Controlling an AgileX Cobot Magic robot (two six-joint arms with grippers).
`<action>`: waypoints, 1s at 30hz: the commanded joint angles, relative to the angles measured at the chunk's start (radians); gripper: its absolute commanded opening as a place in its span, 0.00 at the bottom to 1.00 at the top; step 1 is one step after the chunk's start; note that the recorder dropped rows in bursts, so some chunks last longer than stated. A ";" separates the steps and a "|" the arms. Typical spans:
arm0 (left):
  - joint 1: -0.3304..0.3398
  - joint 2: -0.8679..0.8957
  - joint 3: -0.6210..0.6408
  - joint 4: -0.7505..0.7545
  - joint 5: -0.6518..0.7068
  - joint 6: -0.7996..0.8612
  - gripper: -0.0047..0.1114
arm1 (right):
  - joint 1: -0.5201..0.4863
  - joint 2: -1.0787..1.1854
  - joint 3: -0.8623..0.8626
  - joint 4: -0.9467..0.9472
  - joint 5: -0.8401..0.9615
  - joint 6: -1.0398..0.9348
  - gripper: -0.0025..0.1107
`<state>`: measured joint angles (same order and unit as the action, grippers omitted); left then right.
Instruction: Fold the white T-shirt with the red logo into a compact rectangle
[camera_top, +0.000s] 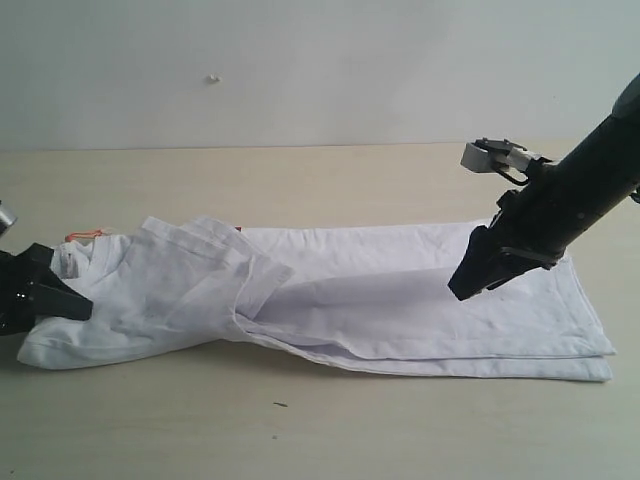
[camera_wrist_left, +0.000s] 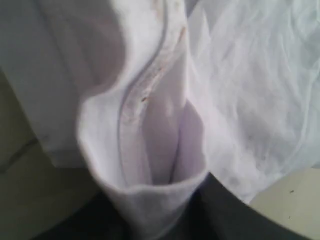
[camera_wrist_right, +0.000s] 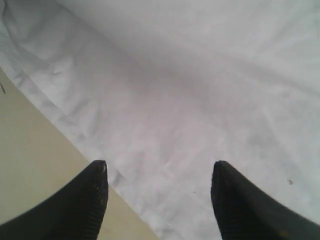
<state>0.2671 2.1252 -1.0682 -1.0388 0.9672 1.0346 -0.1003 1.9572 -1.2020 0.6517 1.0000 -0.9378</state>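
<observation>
The white T-shirt (camera_top: 400, 300) lies folded lengthwise in a long strip across the table, collar end at the left. Its red logo partly shows at the back edge near the left end. My left gripper (camera_top: 75, 305) is shut on a bunched fold of the white T-shirt (camera_wrist_left: 155, 165) at the collar end, the cloth pinched between the dark jaws. My right gripper (camera_top: 470, 288) hovers open over the hem end. In the right wrist view its fingertips (camera_wrist_right: 100, 172) stand wide apart above flat white cloth (camera_wrist_right: 190, 90), holding nothing.
The beige table (camera_top: 300, 430) runs along the front of the shirt and behind it. A pale wall rises at the back. The shirt's long edge crosses bare tabletop (camera_wrist_right: 35, 165) under the right gripper.
</observation>
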 joint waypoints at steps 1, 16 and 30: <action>-0.042 0.016 0.011 0.040 -0.065 -0.029 0.14 | -0.004 0.000 -0.001 0.008 0.004 -0.010 0.54; 0.224 -0.249 -0.168 0.213 0.085 -0.254 0.04 | -0.004 0.000 -0.001 -0.003 0.004 -0.010 0.54; -0.123 -0.336 -0.200 -0.064 0.254 -0.274 0.04 | -0.004 0.000 -0.001 -0.003 -0.007 -0.010 0.54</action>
<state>0.2604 1.8032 -1.2640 -1.0598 1.1968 0.7831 -0.1003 1.9572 -1.2020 0.6532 0.9965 -0.9378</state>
